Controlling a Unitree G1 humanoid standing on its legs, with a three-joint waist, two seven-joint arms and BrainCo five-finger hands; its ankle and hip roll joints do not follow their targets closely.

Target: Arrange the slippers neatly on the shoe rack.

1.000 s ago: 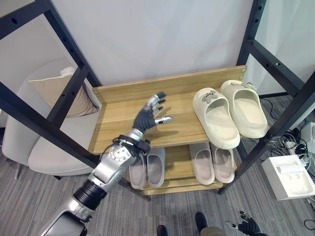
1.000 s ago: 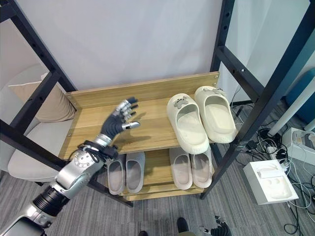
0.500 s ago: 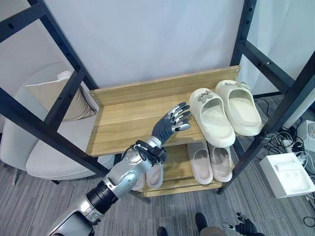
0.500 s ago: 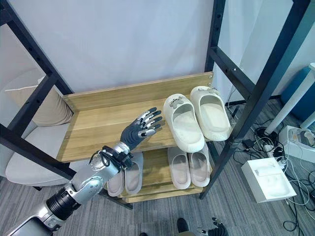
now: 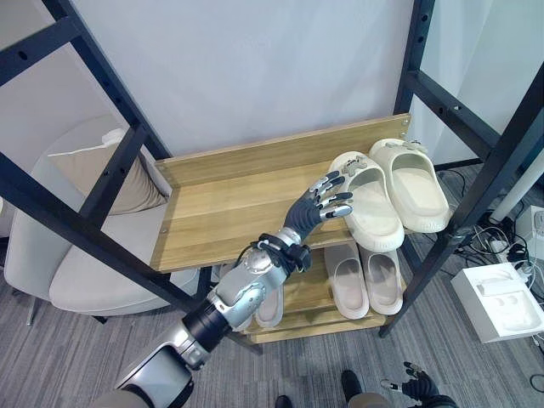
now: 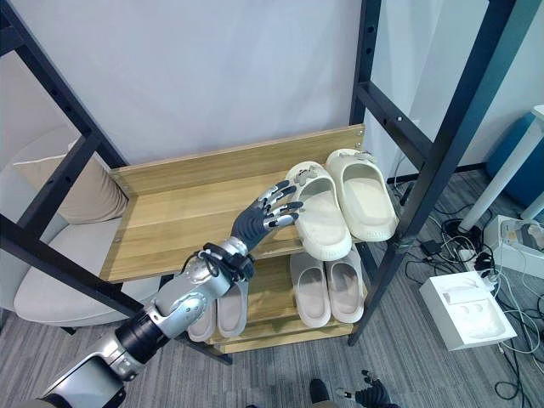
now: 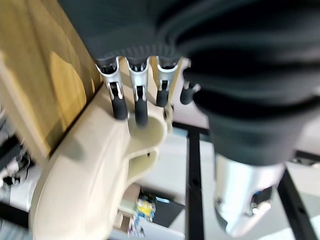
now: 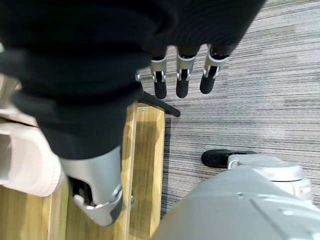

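Wooden shoe rack carries a cream slipper pair at the right end of its top shelf, with grey slippers below. Left hand hovers beside the nearer cream slipper, fingers spread straight, empty. Right hand hangs low, fingers relaxed.

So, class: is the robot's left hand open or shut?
Open: the left hand has straight, spread fingers beside the cream slipper, holding nothing.

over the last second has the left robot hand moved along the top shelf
Yes. The left robot hand has crossed the top shelf from its middle towards the robot's right, and its open fingers now reach the near cream slipper.
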